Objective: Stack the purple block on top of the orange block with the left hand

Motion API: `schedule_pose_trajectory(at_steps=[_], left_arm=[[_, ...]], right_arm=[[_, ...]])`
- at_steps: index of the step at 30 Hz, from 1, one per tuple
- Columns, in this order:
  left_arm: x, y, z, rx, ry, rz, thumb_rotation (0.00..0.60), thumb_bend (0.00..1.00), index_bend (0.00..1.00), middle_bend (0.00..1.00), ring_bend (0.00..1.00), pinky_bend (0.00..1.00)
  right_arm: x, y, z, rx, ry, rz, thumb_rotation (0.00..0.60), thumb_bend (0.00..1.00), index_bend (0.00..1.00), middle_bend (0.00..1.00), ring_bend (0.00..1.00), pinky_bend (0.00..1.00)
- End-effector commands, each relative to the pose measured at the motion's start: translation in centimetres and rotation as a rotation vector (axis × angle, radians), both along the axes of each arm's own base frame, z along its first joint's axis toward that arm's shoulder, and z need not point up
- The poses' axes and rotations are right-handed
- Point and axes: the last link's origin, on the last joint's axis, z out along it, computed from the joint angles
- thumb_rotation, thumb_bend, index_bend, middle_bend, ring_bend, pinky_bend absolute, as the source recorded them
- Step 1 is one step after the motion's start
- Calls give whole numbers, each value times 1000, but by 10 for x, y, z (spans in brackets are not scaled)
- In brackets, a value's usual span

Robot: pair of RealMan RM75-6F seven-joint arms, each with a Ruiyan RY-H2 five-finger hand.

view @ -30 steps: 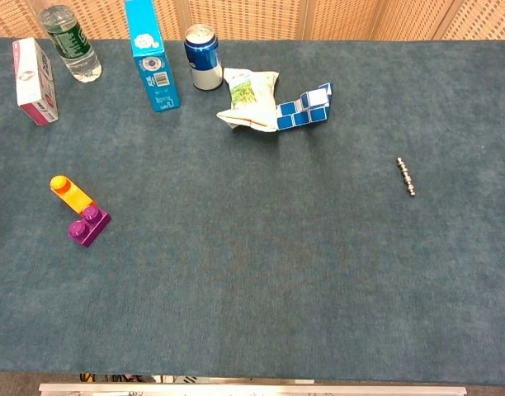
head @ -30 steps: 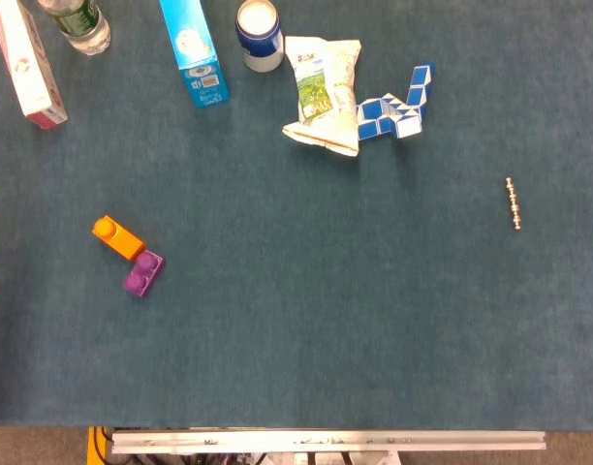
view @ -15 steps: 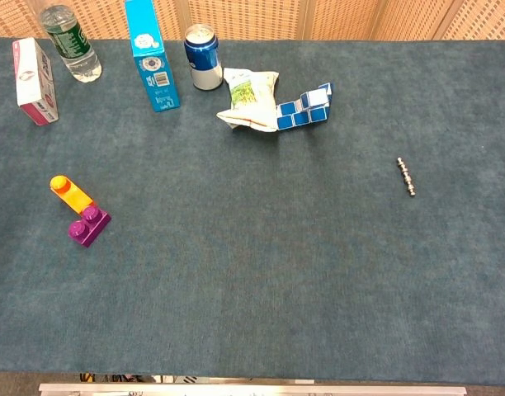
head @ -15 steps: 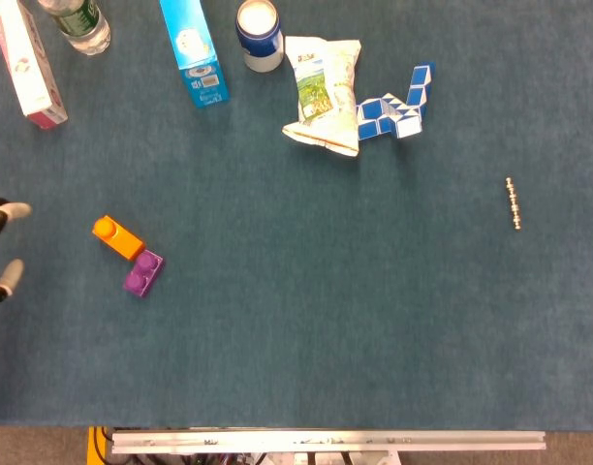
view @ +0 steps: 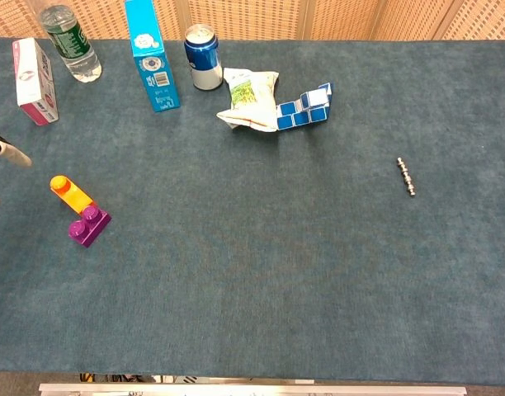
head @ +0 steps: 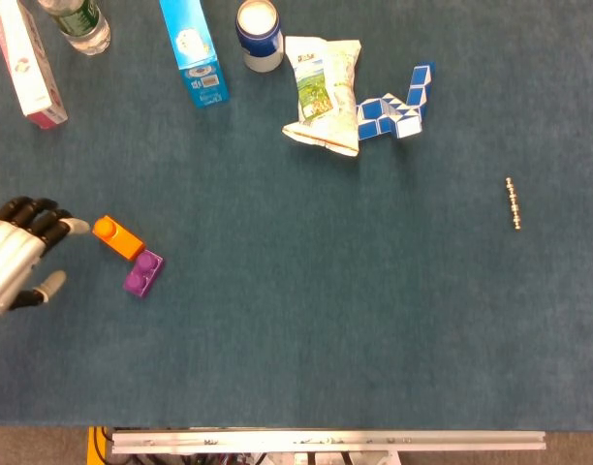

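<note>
Empty and with fingers spread, my left hand point(head: 15, 257) hovers just left of the orange block point(head: 117, 236), touching nothing. That orange block lies flat on the table point(head: 326, 310); the purple block point(head: 142, 273) sits against its lower-right end, not on top. Nothing is done yet, I judge: reach, grasp, lift and stack all remain

White left hand point(head: 15, 262) with black fingers point(head: 46, 226) (pale tips). Just beside its fingertips an orange block point(head: 117, 236), then a purple block point(head: 142, 273); all on a dark teal table point(head: 326, 291).
</note>
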Motion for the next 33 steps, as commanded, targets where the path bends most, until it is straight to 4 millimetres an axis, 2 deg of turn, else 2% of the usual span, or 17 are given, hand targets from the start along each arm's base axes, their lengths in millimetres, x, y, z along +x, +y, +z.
schedule_pose_trajectory(at_steps=[1, 15, 33], left_arm=[[2, -1, -10, -46, 18, -31, 600, 329, 261, 293, 198, 202], [-4, -6, -33, -136, 49, -85, 600, 294, 254, 284, 198, 203], [-5, 45, -38, -119, 154, -123, 600, 295, 150, 173, 173, 203]], right_arm=[[0, 0, 0, 0, 0, -1, 600, 259, 486, 546, 467, 481], [-1, 1, -1, 5, 2, -7, 600, 258, 486, 546, 467, 481], [0, 1, -1, 6, 13, -14, 600, 258, 485, 546, 467, 481]])
